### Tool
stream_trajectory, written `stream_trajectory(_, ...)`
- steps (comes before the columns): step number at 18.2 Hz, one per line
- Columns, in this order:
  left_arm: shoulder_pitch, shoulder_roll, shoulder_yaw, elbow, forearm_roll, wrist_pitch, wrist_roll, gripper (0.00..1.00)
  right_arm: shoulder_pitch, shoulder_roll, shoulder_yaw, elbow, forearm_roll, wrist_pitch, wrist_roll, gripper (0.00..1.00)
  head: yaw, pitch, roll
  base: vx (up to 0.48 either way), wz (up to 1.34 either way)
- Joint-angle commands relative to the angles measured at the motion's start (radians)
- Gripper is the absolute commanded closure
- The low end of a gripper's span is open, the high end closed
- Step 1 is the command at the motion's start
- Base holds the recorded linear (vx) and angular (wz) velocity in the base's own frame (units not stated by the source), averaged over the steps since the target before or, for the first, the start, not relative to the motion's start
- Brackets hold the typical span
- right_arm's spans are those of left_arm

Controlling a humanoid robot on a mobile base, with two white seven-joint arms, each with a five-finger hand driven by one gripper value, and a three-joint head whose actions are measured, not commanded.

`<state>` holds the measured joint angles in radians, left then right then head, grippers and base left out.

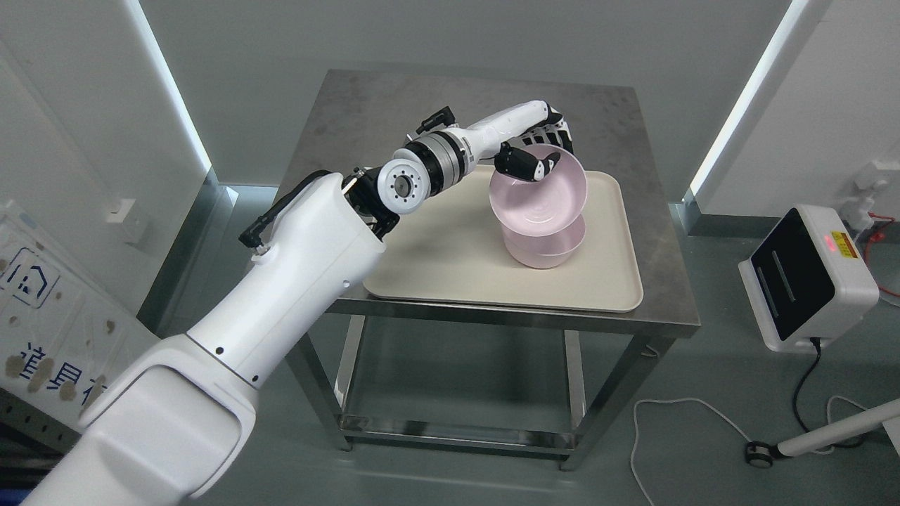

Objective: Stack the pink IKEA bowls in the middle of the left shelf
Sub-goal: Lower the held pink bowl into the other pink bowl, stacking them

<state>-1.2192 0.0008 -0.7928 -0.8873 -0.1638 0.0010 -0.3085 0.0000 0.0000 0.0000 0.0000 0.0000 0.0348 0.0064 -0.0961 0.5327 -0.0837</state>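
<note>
A pink bowl (538, 198) is tilted toward me and is held above a second pink bowl (543, 250), which stands on a beige tray (436, 260). My left hand (541, 151) reaches across the tray from the lower left and is shut on the far rim of the tilted top bowl, thumb inside and fingers behind it. My right arm does not show.
The tray lies on a small steel table (661, 232) with an open frame below. A white device with a black screen (808, 277) stands on the floor at the right, with cables (675, 422) and a white pole base nearby. A wall panel stands at the left.
</note>
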Motion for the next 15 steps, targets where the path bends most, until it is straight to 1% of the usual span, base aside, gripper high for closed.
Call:
stream_trajectory(1, -0.008, 0.017, -0.152, 0.068, 0.001, 0.001, 0.008, 0.94, 0.002, -0.017, -0.011, -0.034, 0.0, 0.0, 0.0, 0.0, 0.0, 0.0, 0.0, 0.0, 0.0)
stream_trajectory(5, -0.008, 0.017, -0.082, 0.099, -0.037, 0.001, 0.008, 0.92, 0.002, -0.017, -0.011, -0.034, 0.0, 0.0, 0.0, 0.0, 0.0, 0.0, 0.0, 0.0, 0.0)
stream_trajectory(7, -0.006, 0.017, -0.048, 0.103, -0.056, 0.001, 0.006, 0.88, 0.002, -0.017, -0.011, -0.034, 0.0, 0.0, 0.0, 0.0, 0.0, 0.0, 0.0, 0.0, 0.0)
stream_trajectory(8, -0.005, 0.017, -0.045, 0.102, -0.057, -0.001, 0.006, 0.81, 0.002, -0.017, -0.011, -0.034, 0.0, 0.0, 0.0, 0.0, 0.0, 0.0, 0.0, 0.0, 0.0)
stream_trajectory(9, -0.003, 0.017, -0.046, 0.097, -0.056, -0.001, 0.008, 0.66, 0.002, -0.017, -0.011, -0.034, 0.0, 0.0, 0.0, 0.0, 0.0, 0.0, 0.0, 0.0, 0.0)
stream_trajectory(10, -0.005, 0.017, -0.046, 0.09, -0.053, -0.002, 0.009, 0.56, 0.002, -0.017, -0.011, -0.034, 0.0, 0.0, 0.0, 0.0, 0.0, 0.0, 0.0, 0.0, 0.0)
stream_trajectory(12, -0.003, 0.017, -0.034, 0.055, -0.048, -0.007, 0.041, 0.46, 0.002, -0.017, -0.011, -0.034, 0.0, 0.0, 0.0, 0.0, 0.0, 0.0, 0.0, 0.0, 0.0)
stream_trajectory(13, -0.003, 0.017, -0.008, 0.042, -0.043, -0.009, 0.089, 0.41, 0.002, -0.017, -0.011, -0.034, 0.0, 0.0, 0.0, 0.0, 0.0, 0.0, 0.0, 0.0, 0.0)
stream_trajectory(15, 0.0, 0.017, 0.082, -0.01, -0.013, -0.01, 0.196, 0.31, 0.002, -0.017, -0.011, -0.034, 0.0, 0.0, 0.0, 0.0, 0.0, 0.0, 0.0, 0.0, 0.0)
